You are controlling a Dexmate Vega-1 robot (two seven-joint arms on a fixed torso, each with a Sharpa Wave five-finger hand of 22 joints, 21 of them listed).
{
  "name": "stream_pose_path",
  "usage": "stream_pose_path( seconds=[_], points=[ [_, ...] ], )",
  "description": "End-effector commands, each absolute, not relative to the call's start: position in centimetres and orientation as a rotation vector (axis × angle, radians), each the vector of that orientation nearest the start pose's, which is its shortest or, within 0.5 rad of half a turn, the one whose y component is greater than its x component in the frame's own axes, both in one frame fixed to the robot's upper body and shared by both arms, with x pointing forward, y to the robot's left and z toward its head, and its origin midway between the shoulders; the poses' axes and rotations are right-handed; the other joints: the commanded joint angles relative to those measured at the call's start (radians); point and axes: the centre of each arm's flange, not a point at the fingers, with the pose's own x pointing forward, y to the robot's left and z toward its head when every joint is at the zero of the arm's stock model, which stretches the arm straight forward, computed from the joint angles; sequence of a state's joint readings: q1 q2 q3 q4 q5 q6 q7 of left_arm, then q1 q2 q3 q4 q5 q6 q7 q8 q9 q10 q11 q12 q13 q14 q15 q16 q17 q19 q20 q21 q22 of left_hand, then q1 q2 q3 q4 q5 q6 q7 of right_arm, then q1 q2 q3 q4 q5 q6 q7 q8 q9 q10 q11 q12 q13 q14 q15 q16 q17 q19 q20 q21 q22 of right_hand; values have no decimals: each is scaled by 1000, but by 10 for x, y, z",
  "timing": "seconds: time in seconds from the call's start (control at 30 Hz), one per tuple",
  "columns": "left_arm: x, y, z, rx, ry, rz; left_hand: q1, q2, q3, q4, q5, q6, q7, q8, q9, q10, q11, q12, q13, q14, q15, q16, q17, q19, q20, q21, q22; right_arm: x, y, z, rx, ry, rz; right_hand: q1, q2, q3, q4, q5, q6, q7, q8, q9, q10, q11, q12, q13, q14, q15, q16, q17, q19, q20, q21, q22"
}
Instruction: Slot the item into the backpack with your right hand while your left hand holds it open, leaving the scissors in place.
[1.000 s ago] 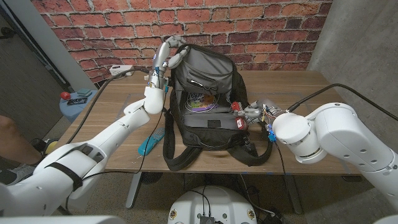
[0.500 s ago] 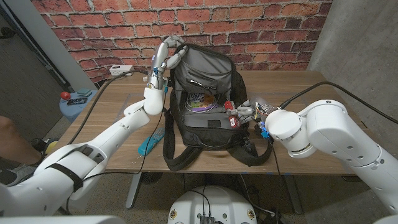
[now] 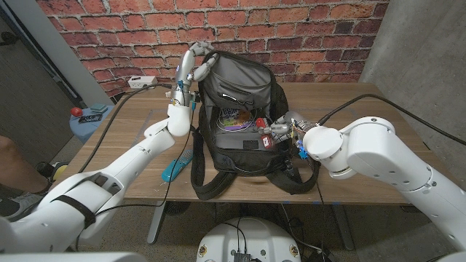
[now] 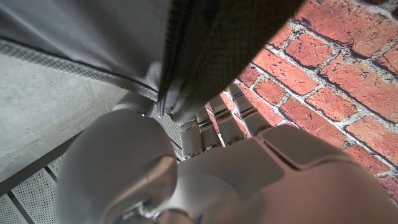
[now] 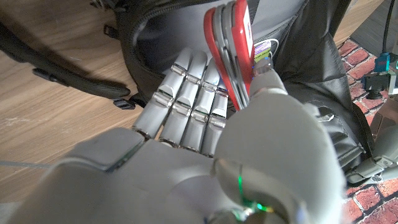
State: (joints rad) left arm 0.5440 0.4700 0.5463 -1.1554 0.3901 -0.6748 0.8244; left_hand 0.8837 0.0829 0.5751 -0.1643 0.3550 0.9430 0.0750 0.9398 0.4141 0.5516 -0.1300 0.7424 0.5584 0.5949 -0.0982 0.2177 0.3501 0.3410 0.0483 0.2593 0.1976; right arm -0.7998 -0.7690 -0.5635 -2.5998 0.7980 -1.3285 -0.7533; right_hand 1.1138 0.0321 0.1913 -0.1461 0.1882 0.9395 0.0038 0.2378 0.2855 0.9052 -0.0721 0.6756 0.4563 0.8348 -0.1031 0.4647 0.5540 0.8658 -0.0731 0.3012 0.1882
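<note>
A black backpack [image 3: 234,80] stands on the wooden table with its main compartment unzipped, showing a colourful print inside. My left hand [image 3: 195,67] grips the top edge of the flap [image 4: 205,50] and holds it up; its fingers [image 4: 214,124] curl around the fabric. My right hand [image 3: 290,132] pinches a flat red item [image 3: 266,137] at the right rim of the opening. In the right wrist view the red item [image 5: 229,43], with metal layers, stands above my right hand [image 5: 205,130], just in front of the backpack's mouth [image 5: 155,37]. A teal-handled tool [image 3: 177,166] lies left of the backpack.
The backpack's straps [image 3: 211,182] lie near the table's front edge. A white power strip [image 3: 143,82] lies at the back left, with a cable running from it. A blue stool [image 3: 87,118] with small items stands off the table's left side. A person's knee [image 3: 9,156] shows at the left edge.
My right hand has moved slightly left with the red item, still at the rim of the backpack's opening. The left hand keeps holding the flap up.
</note>
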Motion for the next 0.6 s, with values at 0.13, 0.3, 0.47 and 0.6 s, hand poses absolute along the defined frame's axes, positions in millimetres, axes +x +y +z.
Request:
stream_pose_path(
  seconds=[0.13, 0.3, 0.47, 0.6],
  points=[
    [587, 227, 106, 521, -1409, 294, 10, 13, 7, -1, 8, -3, -1, 8, 0, 2, -7, -3, 4, 5, -1, -5, 3, -6, 0, 7, 1, 447, -127, -3, -774, -136, 96, 34, 37, -3, -1, 2, 21, -11, 7, 6, 29, -22, 6, 2, 13, -95, -2, 6, 1, 5, 6, 2],
    [587, 224, 106, 512, -1411, 289, 11, 15, 7, -1, 8, -5, -2, 8, 0, 3, -7, -3, 4, 4, -2, -5, 4, -6, 0, 7, 1, 450, -126, -2, -775, -138, 99, 35, 37, -3, -1, 2, 20, -10, 5, 6, 28, -24, 6, 2, 15, -94, -4, 5, 3, 5, 7, 2],
    [588, 222, 105, 504, -1408, 287, 11, 15, 6, -1, 8, -4, 0, 9, -1, 3, -7, -2, 5, 4, 0, -4, 5, -7, 1, 7, 2, 453, -123, -2, -776, -133, 110, 35, 39, -5, 0, 1, 20, -8, 5, 6, 28, -23, 6, 2, 13, -94, -4, 8, 1, 5, 7, 2],
    [588, 221, 104, 499, -1407, 286, 11, 15, 7, -2, 8, -6, 0, 11, 1, 3, -7, -3, 4, 4, 0, -4, 5, -7, 1, 7, 2, 455, -120, -2, -773, -132, 117, 36, 38, -5, -1, 1, 19, -9, 4, 7, 29, -21, 6, 0, 14, -94, -6, 6, 2, 6, 8, 2]
  ],
)
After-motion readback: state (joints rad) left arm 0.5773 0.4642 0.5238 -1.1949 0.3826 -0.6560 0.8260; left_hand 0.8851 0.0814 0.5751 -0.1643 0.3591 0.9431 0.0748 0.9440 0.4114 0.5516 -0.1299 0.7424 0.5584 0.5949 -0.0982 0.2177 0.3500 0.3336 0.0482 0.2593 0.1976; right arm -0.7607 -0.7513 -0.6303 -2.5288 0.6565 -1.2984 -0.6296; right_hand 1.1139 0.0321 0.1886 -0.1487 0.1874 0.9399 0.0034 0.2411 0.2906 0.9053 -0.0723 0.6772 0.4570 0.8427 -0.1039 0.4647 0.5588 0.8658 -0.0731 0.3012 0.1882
